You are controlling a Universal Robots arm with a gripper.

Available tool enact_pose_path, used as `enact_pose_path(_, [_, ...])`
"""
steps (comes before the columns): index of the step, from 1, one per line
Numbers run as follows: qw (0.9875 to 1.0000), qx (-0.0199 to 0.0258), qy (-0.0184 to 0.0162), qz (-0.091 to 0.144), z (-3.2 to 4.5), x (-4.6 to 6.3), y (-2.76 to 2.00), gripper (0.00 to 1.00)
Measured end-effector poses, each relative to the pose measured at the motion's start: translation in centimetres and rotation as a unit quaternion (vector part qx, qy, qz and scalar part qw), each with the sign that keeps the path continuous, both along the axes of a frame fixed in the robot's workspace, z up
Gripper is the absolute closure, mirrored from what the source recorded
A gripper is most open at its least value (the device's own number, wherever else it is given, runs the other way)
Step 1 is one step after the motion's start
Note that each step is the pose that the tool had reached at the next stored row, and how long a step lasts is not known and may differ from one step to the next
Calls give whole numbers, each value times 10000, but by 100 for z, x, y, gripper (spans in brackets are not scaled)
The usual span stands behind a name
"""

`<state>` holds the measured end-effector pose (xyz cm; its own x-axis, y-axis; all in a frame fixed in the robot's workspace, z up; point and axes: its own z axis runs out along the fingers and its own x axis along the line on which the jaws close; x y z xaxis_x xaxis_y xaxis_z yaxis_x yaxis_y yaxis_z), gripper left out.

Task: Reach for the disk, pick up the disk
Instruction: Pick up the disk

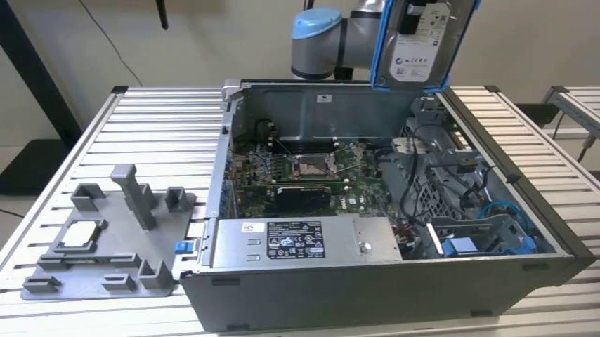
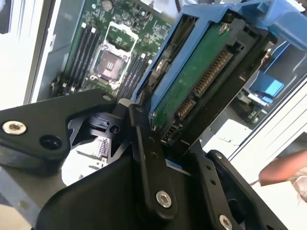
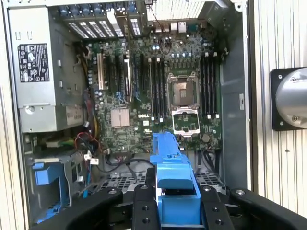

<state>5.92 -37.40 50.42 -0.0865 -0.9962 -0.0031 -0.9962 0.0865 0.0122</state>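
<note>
The disk (image 1: pixel 420 43) is clamped in the gripper (image 2: pixel 158 158) and hangs clear above the rear wall of the open computer case (image 1: pixel 375 281), label face toward the exterior view. In the second wrist view the black fingers (image 2: pixel 144 158) close on the blue caddy rails (image 2: pixel 165 62) at the connector end, with the green circuit board (image 2: pixel 192 76) exposed between them. The disk is judged rigid, fairly heavy for its size and sensitive to shock; the plastic rails give a better hold than the smooth metal faces, and the board and connector should take no load. Directly below the gripper in the first wrist view lie the motherboard (image 3: pixel 144 86) and empty processor socket (image 3: pixel 183 93); off to one side stands the power supply (image 3: pixel 41 72). Outside the case, a grey fixture tray (image 1: pixel 103 239) rests on the slatted table (image 1: pixel 150 133).
</note>
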Motion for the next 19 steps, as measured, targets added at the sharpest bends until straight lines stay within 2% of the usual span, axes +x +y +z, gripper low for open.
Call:
enact_pose_path(8, [10000, 0, 0, 0, 0, 287, 0, 100])
enact_pose_path(19, [10000, 0, 0, 0, 0, 606, 0, 100])
